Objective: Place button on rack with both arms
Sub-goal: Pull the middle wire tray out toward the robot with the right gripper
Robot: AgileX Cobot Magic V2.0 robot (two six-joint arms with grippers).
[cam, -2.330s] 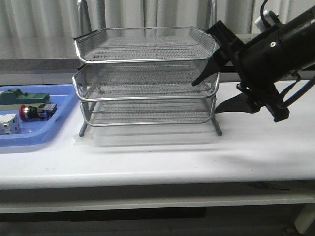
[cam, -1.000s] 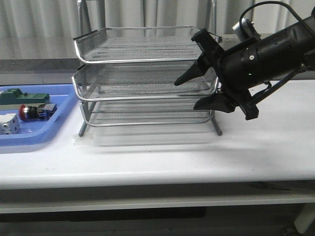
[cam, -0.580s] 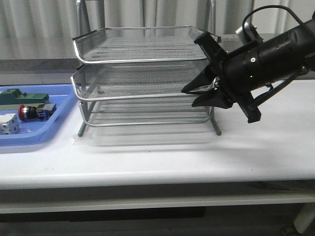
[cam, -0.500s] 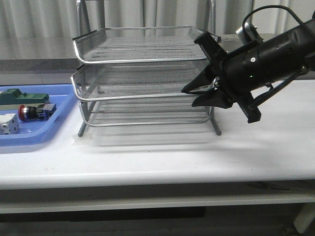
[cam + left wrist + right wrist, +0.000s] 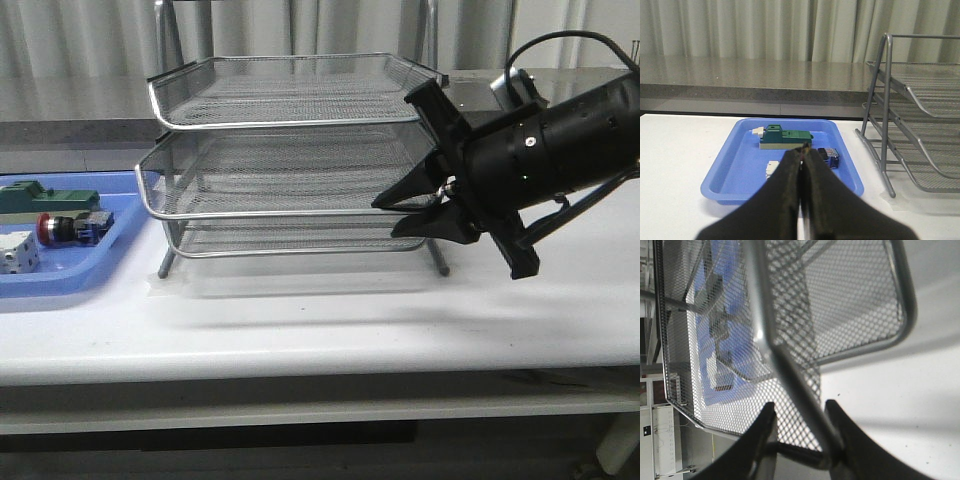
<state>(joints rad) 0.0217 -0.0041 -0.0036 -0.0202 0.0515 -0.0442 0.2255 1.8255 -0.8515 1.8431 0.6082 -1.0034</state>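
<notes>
Right claw (image 5: 799,427) clamped on rack (image 5: 790,380) rim wire

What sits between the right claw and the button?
In the front view, the rack, gripped by the right claw, then the blue tray's rim; the button lies inside.

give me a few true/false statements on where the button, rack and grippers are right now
1. The button lies in the blue tray. True.
2. The right gripper grips the rack's top tier. False: it is shut on the middle tier's front rim.
3. The left gripper is shut and holds nothing. True.
4. The button sits on the rack's bottom tier. False: no tier holds it.
5. The middle tier sticks out forward of the other two. True.
</notes>
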